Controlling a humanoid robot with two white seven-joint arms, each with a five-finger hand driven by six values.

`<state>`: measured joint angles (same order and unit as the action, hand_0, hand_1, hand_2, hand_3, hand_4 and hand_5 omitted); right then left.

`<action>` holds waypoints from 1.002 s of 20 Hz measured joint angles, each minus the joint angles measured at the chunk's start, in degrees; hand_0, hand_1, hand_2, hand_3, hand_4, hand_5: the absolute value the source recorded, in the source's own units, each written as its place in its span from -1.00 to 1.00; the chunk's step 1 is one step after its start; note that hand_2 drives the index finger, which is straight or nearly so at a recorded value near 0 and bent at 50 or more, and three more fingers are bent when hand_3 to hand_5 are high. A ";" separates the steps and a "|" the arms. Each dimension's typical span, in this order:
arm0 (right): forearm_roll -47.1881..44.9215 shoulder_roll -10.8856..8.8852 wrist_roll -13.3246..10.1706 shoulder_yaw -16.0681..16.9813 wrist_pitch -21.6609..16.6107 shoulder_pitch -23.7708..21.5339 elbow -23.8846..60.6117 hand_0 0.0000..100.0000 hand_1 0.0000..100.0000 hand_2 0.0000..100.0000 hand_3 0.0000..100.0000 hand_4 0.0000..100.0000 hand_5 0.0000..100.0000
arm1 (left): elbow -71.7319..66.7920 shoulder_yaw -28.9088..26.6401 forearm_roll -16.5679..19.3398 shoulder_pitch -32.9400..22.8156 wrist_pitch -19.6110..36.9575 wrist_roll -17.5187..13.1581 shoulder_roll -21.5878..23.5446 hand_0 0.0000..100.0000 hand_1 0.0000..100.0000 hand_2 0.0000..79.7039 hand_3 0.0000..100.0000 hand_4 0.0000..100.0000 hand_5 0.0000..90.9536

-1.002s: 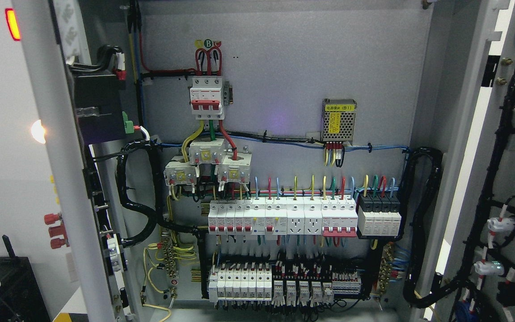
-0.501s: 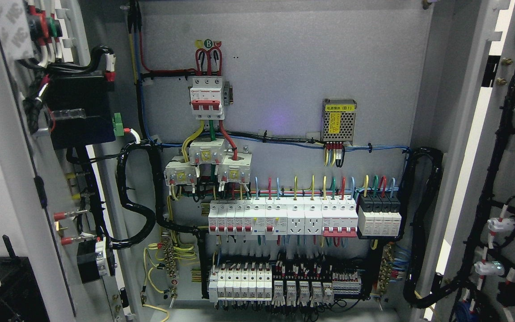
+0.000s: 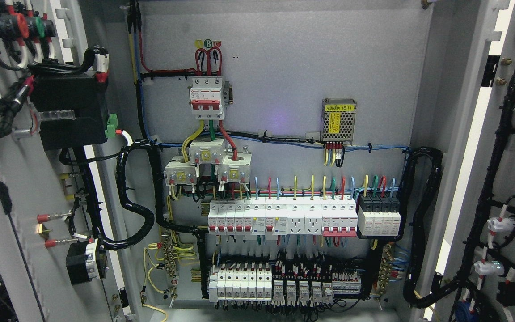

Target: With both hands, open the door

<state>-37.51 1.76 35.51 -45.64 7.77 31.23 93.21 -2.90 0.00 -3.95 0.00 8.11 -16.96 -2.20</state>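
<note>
Grey sheet-metal back panel of an electrical cabinet fills the middle of the head view, and both doors are seen swung open. The left door stands at the picture's left with its inner face turned toward the camera; a black box, red and green button backs and a black cable loom are carried on it. The right door is seen at the picture's right edge, also open, with black wiring and white connectors fixed to its inner side. On the back panel a red-and-white main breaker is mounted near the top, a perforated power supply with a yellow label to its right, a row of white breakers and sockets lower down, and terminal blocks along the bottom. Neither robot hand is in view, so the state of the fingers cannot be told
</note>
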 measured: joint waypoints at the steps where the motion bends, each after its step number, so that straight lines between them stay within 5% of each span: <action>1: 0.01 0.32 -0.06 -0.11 0.46 0.32 -0.15 -0.23 -1.00 -1.00 -1.00 -1.00 -1.00 | 0.00 0.00 0.00 0.00 0.00 0.00 0.00 -1.00 -1.00 -1.00 -1.00 -1.00 -1.00; 20: 1.54 3.43 -0.35 -2.54 1.86 1.89 -1.58 -0.23 -1.00 -1.00 -1.00 -1.00 -1.00 | 0.00 0.00 0.00 0.00 0.00 0.00 0.01 -1.00 -1.00 -1.00 -1.00 -1.00 -1.00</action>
<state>-35.97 5.18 35.16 -48.18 9.63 33.12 91.63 -2.90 0.00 -3.96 0.00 8.11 -16.96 -2.20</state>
